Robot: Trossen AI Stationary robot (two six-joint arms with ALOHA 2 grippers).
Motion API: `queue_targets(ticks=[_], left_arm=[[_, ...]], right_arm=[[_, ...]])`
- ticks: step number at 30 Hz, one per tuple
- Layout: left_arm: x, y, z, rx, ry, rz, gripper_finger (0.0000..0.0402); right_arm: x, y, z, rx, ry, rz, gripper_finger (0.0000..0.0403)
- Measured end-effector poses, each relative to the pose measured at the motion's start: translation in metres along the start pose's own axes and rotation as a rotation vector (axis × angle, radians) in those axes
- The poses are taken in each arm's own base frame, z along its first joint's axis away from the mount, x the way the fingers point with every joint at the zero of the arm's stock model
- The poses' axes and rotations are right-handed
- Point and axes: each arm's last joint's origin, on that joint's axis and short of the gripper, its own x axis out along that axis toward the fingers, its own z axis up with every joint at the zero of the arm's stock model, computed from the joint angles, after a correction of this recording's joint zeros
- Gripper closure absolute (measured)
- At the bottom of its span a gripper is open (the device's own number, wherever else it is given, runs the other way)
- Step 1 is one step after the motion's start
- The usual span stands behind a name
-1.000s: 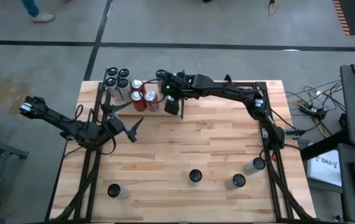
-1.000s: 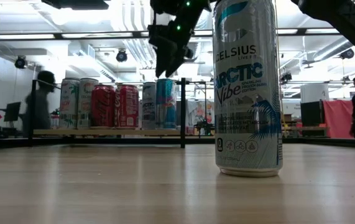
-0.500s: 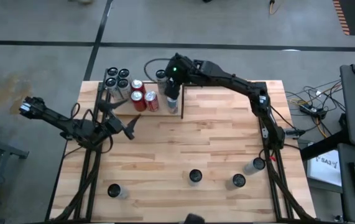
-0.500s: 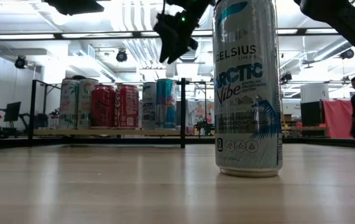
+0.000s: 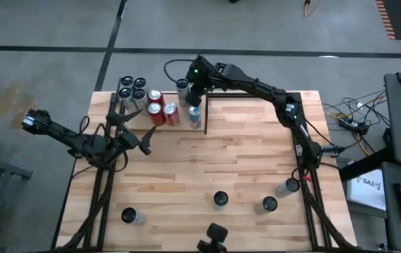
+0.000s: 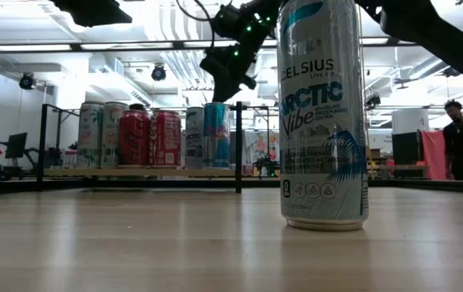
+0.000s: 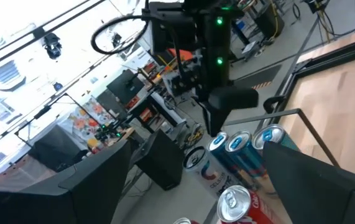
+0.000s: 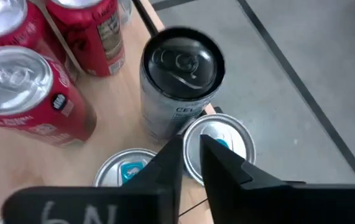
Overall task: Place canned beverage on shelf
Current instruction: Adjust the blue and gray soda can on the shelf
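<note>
Right gripper (image 8: 193, 158) hangs above the shelf (image 5: 159, 124) cans, fingers pinched together, empty; left gripper (image 5: 135, 130) waits spread wide.

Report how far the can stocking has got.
Done: a row of cans, red ones included, stands on the shelf. In hand: nothing; the right tool hangs empty above the shelf's cans, fingers nearly together, and the left tool waits open beside the shelf. Left: four cans on the table's near side, such as one mid-table.
</note>
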Motion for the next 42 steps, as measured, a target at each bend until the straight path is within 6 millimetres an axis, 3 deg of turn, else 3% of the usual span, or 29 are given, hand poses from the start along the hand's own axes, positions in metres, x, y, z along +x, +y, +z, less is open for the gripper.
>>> queue_targets(ticks=[8,21,42], left_arm=[[0.0,0.0,0.0,-0.001,0.002,0.002,0.0052],[0.0,0.0,0.0,-0.003,0.002,0.002,0.0052],[0.0,0.0,0.0,0.001,0.003,0.001,0.0052]], right_arm=[[0.006,0.004,-0.002,-0.019,0.018,0.009,0.0392],[0.011,0.018,-0.01,-0.026,0.072,0.059,0.0394],[0.014,0.019,-0.015,-0.005,0.108,0.051,0.0394]])
